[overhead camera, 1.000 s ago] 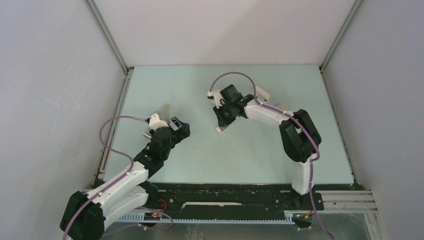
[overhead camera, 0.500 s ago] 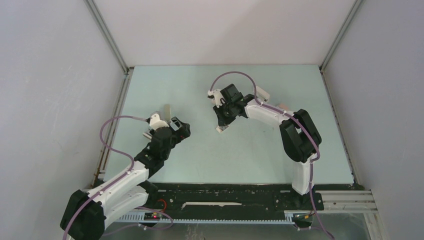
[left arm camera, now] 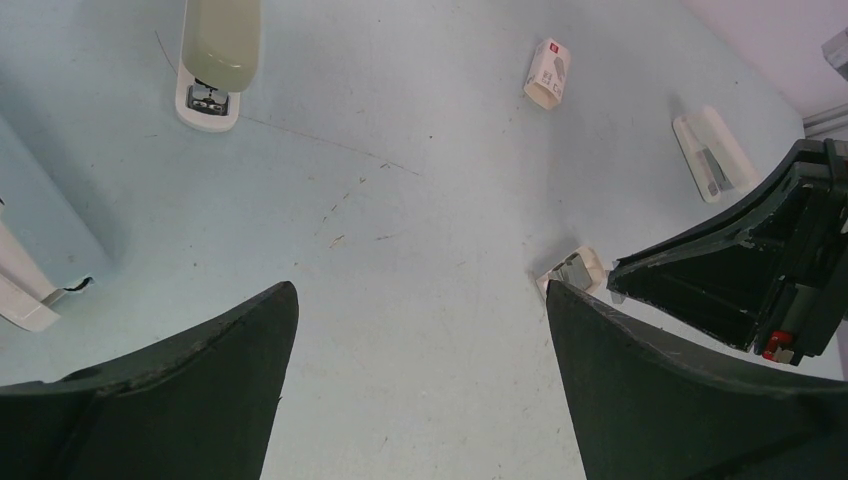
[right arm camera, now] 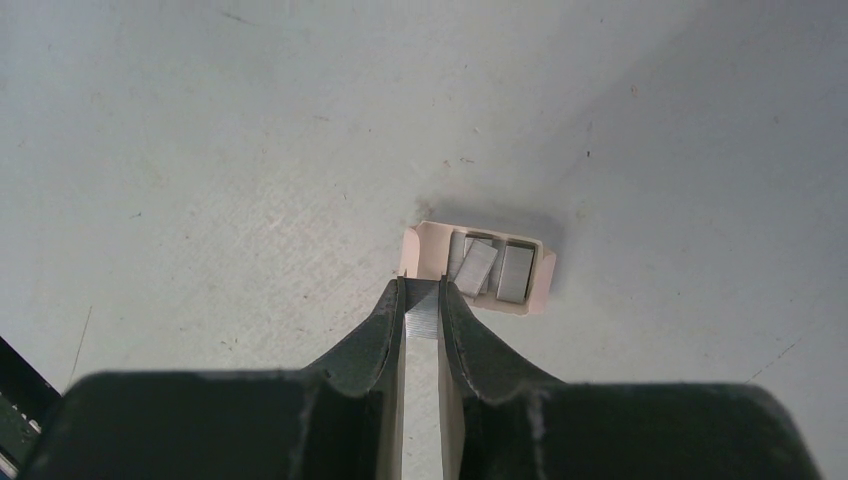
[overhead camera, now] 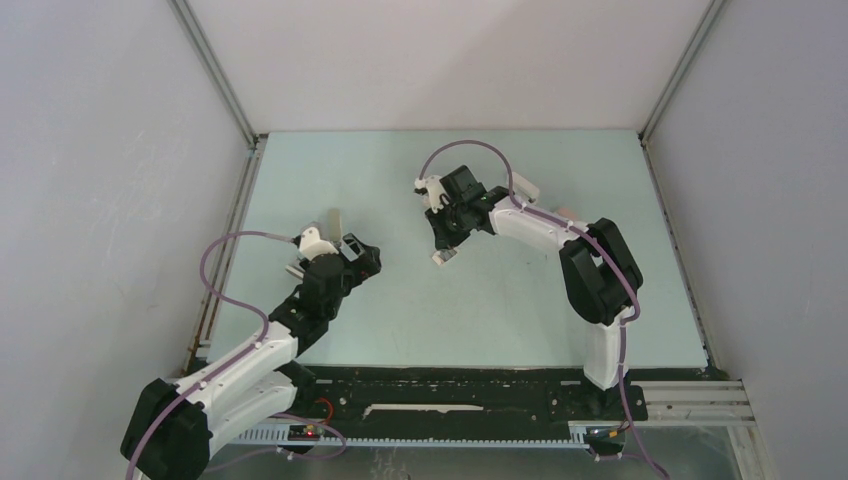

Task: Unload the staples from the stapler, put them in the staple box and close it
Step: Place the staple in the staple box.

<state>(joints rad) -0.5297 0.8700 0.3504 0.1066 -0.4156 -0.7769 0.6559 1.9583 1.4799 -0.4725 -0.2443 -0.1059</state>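
My right gripper [right arm camera: 423,290] is shut on a thin silvery strip of staples [right arm camera: 424,315], tip just above the near-left corner of a small open cardboard tray [right arm camera: 420,250]. A few more staple strips [right arm camera: 515,272] lie in that tray. In the top view the right gripper [overhead camera: 445,243] hangs over the tray [overhead camera: 441,258] at mid-table. My left gripper [left arm camera: 420,300] is open and empty above bare table; in the top view it [overhead camera: 352,252] sits left of centre. A beige stapler [left arm camera: 218,55] lies beyond it, also in the top view [overhead camera: 331,221].
A small white box with a red mark [left arm camera: 549,72] and a white stapler [left arm camera: 712,155] lie beyond the tray. Another white object [left arm camera: 25,290] is at the left edge of the left wrist view. Grey walls enclose the table [overhead camera: 400,170].
My right wrist has edged slightly toward the far side with the strip still held. The left arm has not moved.
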